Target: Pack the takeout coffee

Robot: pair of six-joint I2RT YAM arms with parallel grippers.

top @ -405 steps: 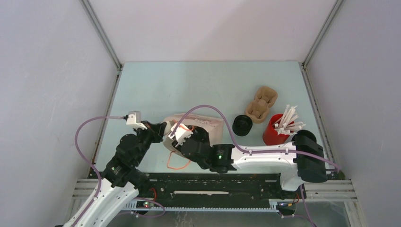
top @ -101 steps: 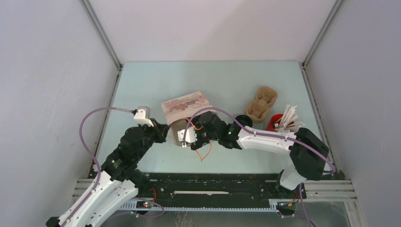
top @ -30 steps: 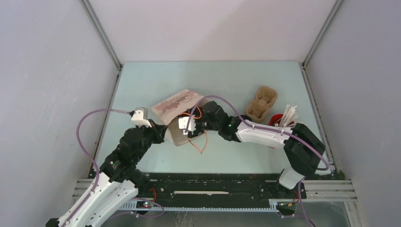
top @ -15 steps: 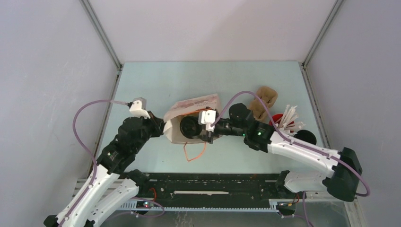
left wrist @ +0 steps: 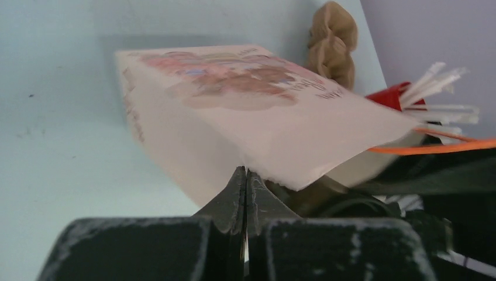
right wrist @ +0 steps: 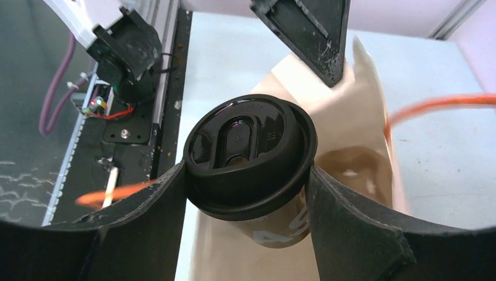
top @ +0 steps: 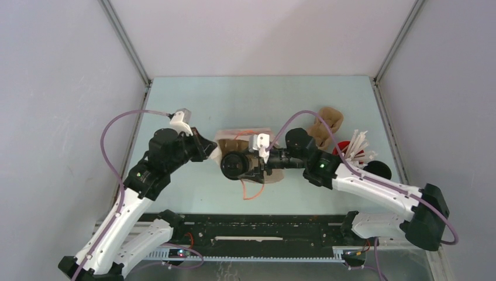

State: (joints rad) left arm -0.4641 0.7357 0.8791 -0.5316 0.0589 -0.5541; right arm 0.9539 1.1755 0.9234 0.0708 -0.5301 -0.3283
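Packing step in hand: small round brown takeout cup with black plastic lid is grasped at its sides by right claw and held at mouth of pale paper bag with pink print. Bag edge is pinched by clenched left claw. Cup looks not yet inside. Next, cup must be pushed deeper, then let go. Bag print too blurred to be read; white mark on cup half hidden.

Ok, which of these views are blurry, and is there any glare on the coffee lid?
Top external: sharp and evenly lit, soft shadows. Left wrist: the paper bag looks slightly soft and its orange handle is smeared. Right wrist: the coffee cup lid is crisp with only a faint sheen, the handle streaks, and the lower corners go dark.
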